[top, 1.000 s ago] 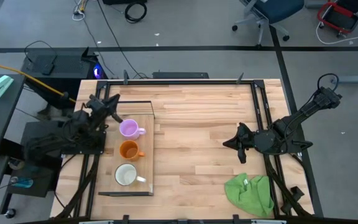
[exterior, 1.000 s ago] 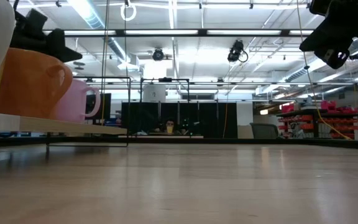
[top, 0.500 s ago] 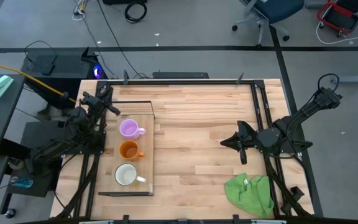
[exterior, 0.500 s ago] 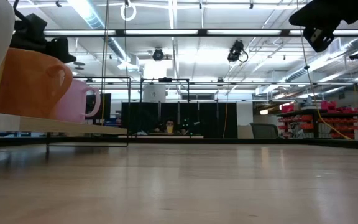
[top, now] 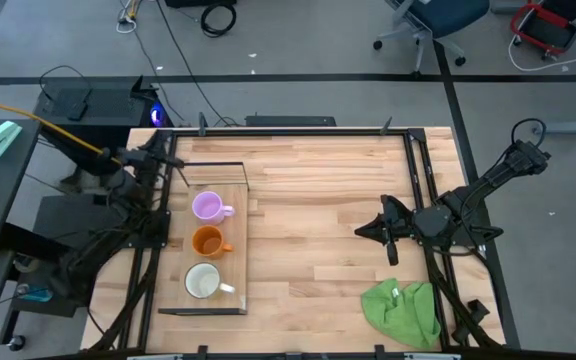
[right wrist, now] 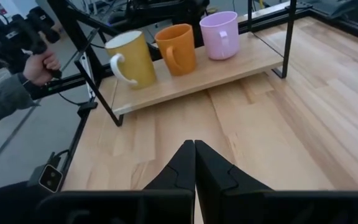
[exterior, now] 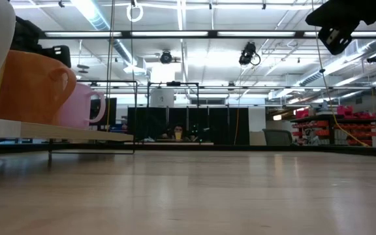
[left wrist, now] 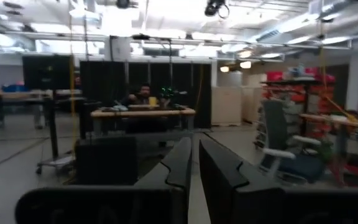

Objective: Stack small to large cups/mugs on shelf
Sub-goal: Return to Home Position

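Three mugs stand upright on their bases in a row on the light-wood shelf (top: pixel 230 225) at the table's left: the purple mug (top: pixel 206 207) farthest, the orange mug (top: pixel 207 241) in the middle, the yellow mug (top: pixel 202 281) nearest. They also show in the right wrist view: purple mug (right wrist: pixel 219 35), orange mug (right wrist: pixel 177 48), yellow mug (right wrist: pixel 131 59). My left gripper (top: pixel 173 162) is shut and empty, off the shelf's far left corner, pointing out into the room (left wrist: pixel 194 163). My right gripper (top: pixel 361 231) is shut and empty above the table's right half, pointing at the shelf (right wrist: pixel 194 155).
A green cloth (top: pixel 403 310) lies at the table's near right corner. The shelf's black wire frame (top: pixel 245 175) rises at its ends. A person's hand (right wrist: pixel 39 67) holds a controller beyond the table's near edge. Bare wood lies between the shelf and my right gripper.
My left gripper has drawn back from beside the purple mug toward the table's far left corner. My right gripper has risen a little and shifted slightly toward the shelf. The mugs have not moved.
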Tool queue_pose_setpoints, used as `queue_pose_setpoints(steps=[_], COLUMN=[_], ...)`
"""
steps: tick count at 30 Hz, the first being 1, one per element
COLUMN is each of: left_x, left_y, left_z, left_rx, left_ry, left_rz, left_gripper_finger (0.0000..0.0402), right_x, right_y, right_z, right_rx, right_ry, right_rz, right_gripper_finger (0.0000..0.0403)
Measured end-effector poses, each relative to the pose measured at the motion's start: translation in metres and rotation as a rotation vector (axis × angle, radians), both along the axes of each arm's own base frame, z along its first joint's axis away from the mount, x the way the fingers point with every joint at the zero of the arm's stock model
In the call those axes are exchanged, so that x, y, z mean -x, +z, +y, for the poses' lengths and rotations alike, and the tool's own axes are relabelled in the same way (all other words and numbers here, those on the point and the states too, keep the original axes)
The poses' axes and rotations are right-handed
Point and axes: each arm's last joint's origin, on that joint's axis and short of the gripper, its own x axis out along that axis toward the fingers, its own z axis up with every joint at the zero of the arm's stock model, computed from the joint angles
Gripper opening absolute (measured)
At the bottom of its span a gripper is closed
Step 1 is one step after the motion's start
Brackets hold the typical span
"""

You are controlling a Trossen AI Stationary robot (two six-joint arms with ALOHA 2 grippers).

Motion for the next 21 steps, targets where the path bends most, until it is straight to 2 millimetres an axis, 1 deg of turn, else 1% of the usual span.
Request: queue_pose_setpoints(steps=[5, 12, 15, 21], left_x=[0.005, 0.013, 0.017, 0.022], left_y=[0.006, 0.005, 0.004, -0.003], left_z=[0.002, 0.006, 0.007, 0.013], left_rx=[-0.065, -0.067, -0.058, 0.015], left_ry=[0.029, 0.133, 0.18, 0.257], left_rz=[0.011, 0.099, 0.106, 0.142], left_gripper_finger=[0.0033, 0.0028, 0.0033, 0.004], right_x=[0.0, 0.0, 0.0, 0.0], right_y=[0.0, 0.0, 0.0, 0.0], right_z=[0.0, 0.0, 0.0, 0.0], right_rx=[-0.009, -0.001, 0.007, 0.022], right_ry=[-0.001, 0.001, 0.004, 0.017], right_rz=[0.002, 0.002, 0.002, 0.003], right_gripper_finger=[0.0007, 0.0007, 0.0007, 0.0007])
